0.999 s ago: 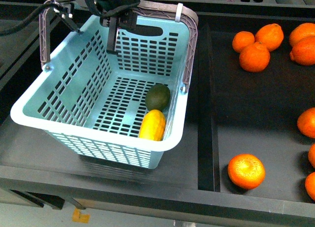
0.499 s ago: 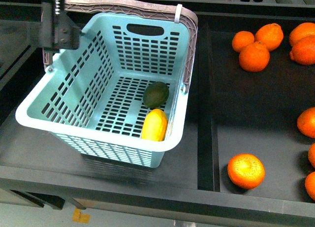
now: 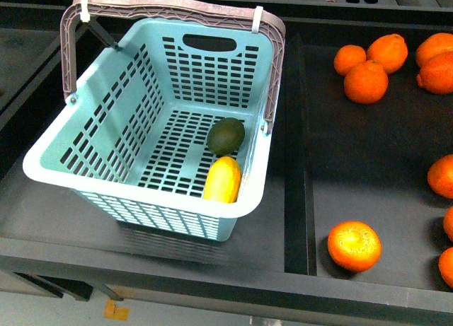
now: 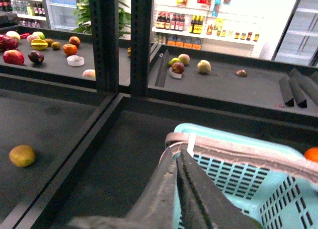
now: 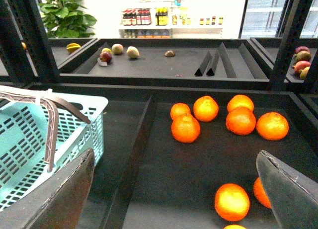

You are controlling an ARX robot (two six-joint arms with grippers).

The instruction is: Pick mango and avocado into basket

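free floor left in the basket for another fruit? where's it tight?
Most of the basket floor is bare: the stretch between the left wall and the avocado. The crowded spot is along the right wall, where the avocado and mango lie end to end. Outside, oranges cluster far right.

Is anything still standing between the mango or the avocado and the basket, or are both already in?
Nothing visible stands in the way: the mango and the avocado both lie on the floor of the basket, against its right wall. The front view shows no hand over the basket; the left hand is shut, the right hand open.
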